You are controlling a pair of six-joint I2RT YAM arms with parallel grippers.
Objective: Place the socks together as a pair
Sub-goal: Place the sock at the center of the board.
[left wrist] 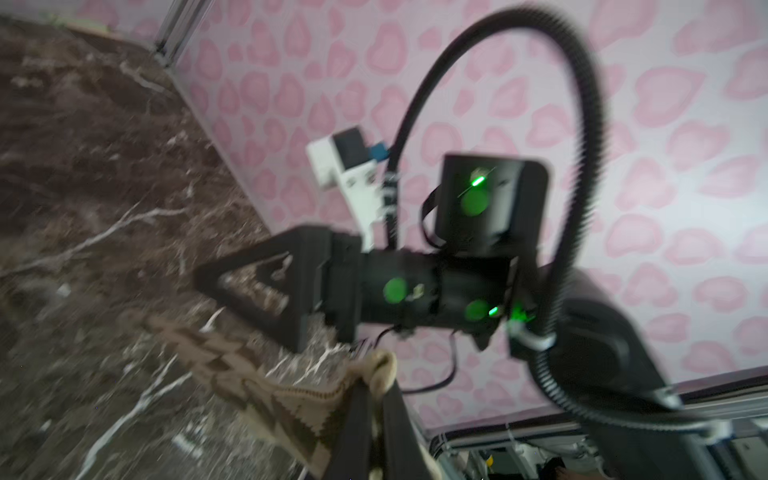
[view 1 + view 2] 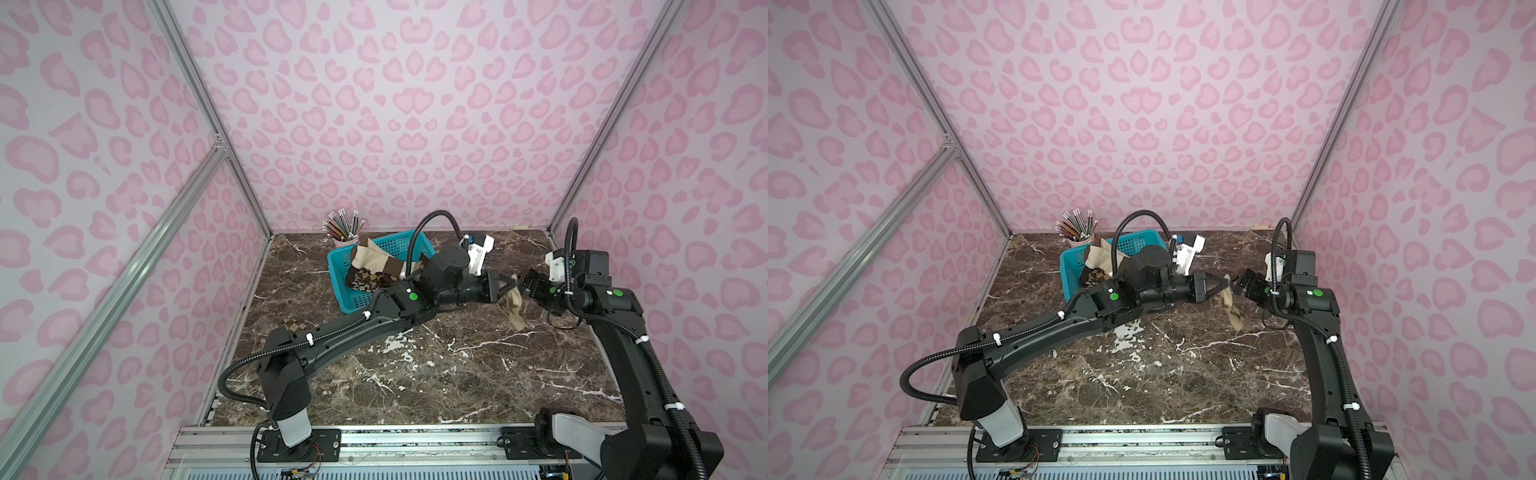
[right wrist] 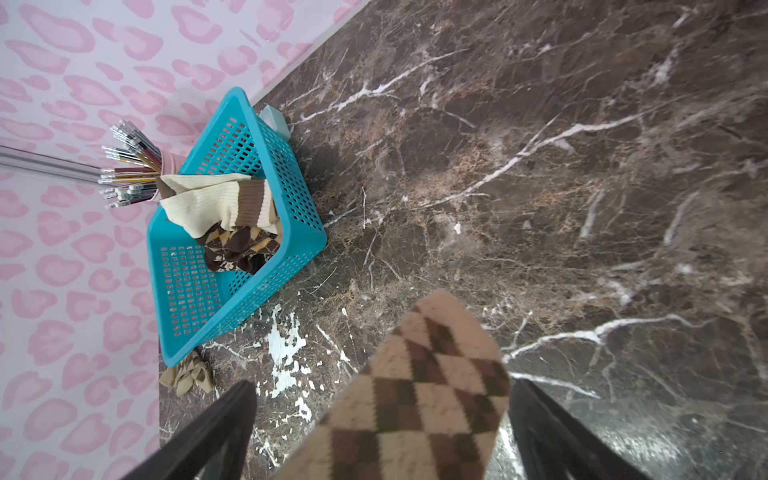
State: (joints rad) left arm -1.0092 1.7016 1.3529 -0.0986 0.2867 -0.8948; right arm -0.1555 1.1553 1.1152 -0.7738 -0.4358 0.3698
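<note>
An olive-beige diamond check sock (image 2: 512,309) hangs above the marble table, right of centre. My left gripper (image 2: 510,286) is shut on its upper edge; the left wrist view shows the fabric bunched between the fingers (image 1: 361,399). My right gripper (image 2: 525,284) faces it from the right, open. In the right wrist view the sock (image 3: 419,395) hangs between the spread fingers (image 3: 232,411), touching neither. A matching check sock (image 3: 187,374) lies crumpled on the table at the teal basket's (image 2: 345,303) near corner. Cream ribbed socks (image 3: 208,203) and brown argyle socks (image 3: 237,245) lie in the basket.
A pink cup of pencils (image 2: 345,232) stands behind the basket at the back wall. A small pale block (image 3: 276,118) sits beside the basket's far end. Pink patterned walls close in three sides. The left arm (image 2: 353,332) stretches diagonally across the table.
</note>
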